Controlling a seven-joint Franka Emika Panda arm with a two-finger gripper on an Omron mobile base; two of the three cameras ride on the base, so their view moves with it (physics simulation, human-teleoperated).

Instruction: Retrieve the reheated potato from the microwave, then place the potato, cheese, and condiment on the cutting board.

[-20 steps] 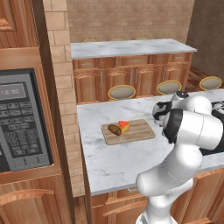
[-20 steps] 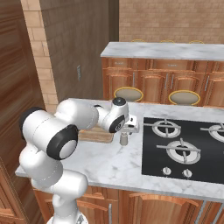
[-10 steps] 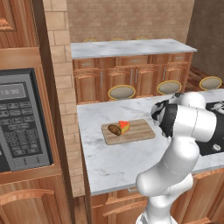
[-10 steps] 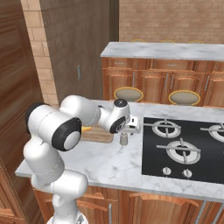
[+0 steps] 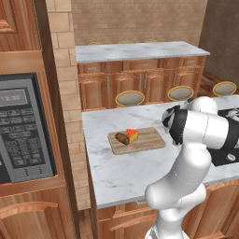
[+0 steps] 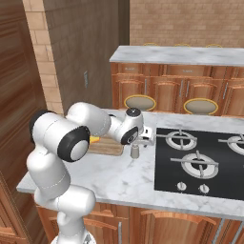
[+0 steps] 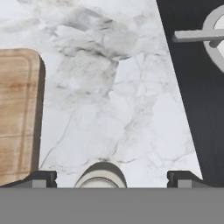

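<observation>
Home kitchen: built-in microwave (image 5: 21, 130), gas cooktop (image 6: 200, 162), marble counter (image 5: 121, 163), wood cabinets (image 5: 140, 86), brick walls.

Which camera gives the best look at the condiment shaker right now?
The right base view: the condiment stands whole on the counter below the gripper. The hand view catches just its top; in the left base view I cannot make it out.

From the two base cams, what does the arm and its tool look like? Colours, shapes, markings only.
Glossy white rounded tubular arm with black bands at the joints; a large black-ringed white elbow cap shows in the right base view. The white wrist ends in a round dark-faced disc above the tool, a white block body. In the hand view its two small dark finger tips are squared. No cables or markings visible.
</observation>
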